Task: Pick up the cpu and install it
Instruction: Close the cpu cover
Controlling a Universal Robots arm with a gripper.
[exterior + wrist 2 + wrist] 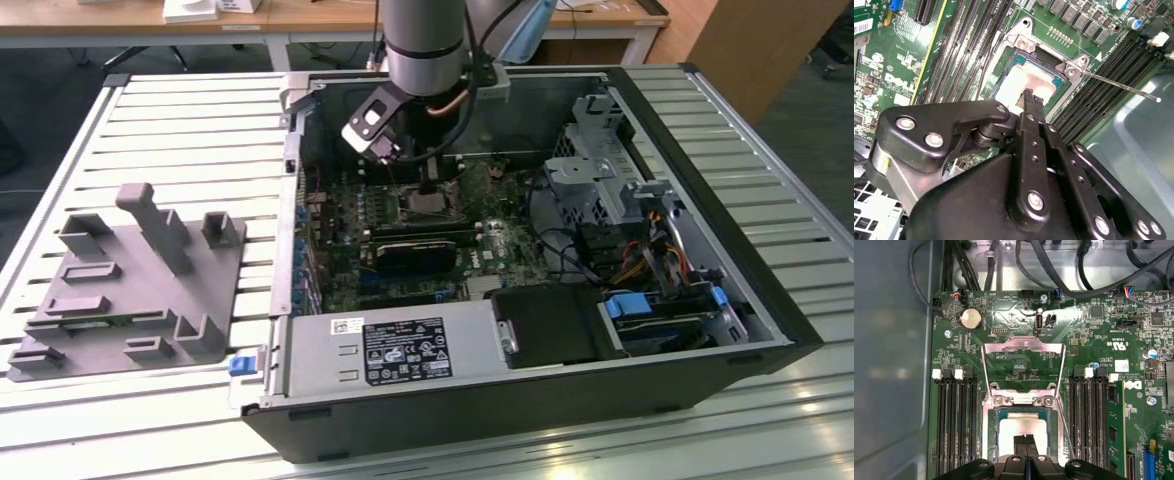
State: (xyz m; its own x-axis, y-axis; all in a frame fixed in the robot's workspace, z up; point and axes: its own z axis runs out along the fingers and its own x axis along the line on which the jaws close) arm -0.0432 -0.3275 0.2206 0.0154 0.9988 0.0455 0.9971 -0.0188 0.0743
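Your gripper (429, 192) hangs straight down from the arm into the open case (534, 425). Its tip is over the socket (400, 212), toward 12 o'clock on the motherboard (400, 280) in the exterior view.

In both wrist views the fingers (1020, 445) are pressed together with only a hairline seam between them, and they pinch nothing. The cpu (1021, 427) lies flat in the socket, silver top up, right under the closed tip. In the second wrist view the gripper (1029, 96) ends over the middle of the cpu (1029, 79). You cannot tell from these views whether the tip rests on the metal top or hangs just above it.

The load plate (1021, 344) is swung open, away from the cpu. The thin lever (1119, 87) juts out beside the socket frame. Memory slots (954, 415) run along two opposite sides of the socket.

In the exterior view the grey fixture (127, 280) sits on the slatted table (174, 130) at 9 o'clock from the case, well apart from the gripper. The power supply (387, 350) lies at 6 o'clock from the socket.
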